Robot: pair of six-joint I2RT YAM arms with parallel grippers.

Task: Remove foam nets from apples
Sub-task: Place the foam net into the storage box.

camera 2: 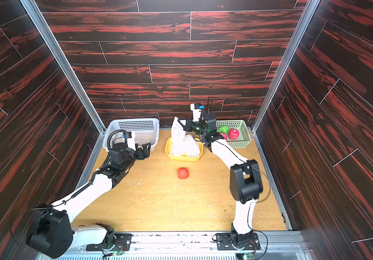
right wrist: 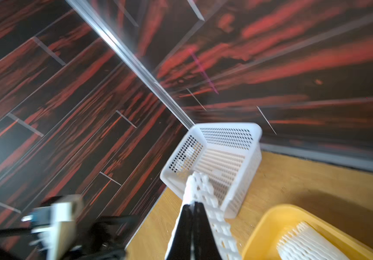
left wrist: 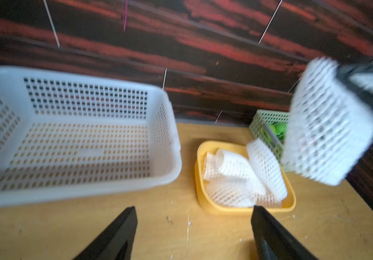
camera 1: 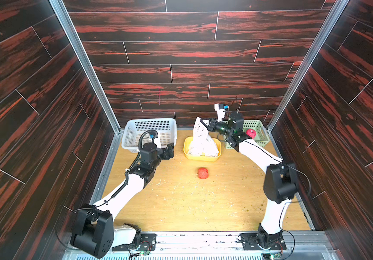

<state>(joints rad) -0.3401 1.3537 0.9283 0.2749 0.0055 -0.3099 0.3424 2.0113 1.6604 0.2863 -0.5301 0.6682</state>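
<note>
**Foam net held over the tray, one bare apple on the table**

**Top views.** A pale wooden table, scratched and strewn with light crumbs, lies inside a booth of dark, red-streaked plank walls with metal corner posts. The right claw is pressed together on a white foam net, which hangs over a yellow tray that holds loose nets. A bare red apple lies on the table in front of the tray, apart from it. The left claw hovers spread and empty just beside a white basket. In a top view the right arm hides much of the green basket. In a top view a green apple and a second red apple show inside it.

**Left wrist view.** The picture is blurred. The left claw's fingers stand wide apart over bare table. The hanging foam net is smeared, and the claw gripping it is cut off at the frame's edge.

**Right wrist view.** The right claw's fingers meet on the foam net's edge. The walls are streaked by blur, and the yellow tray is cut off at the corner.
</note>
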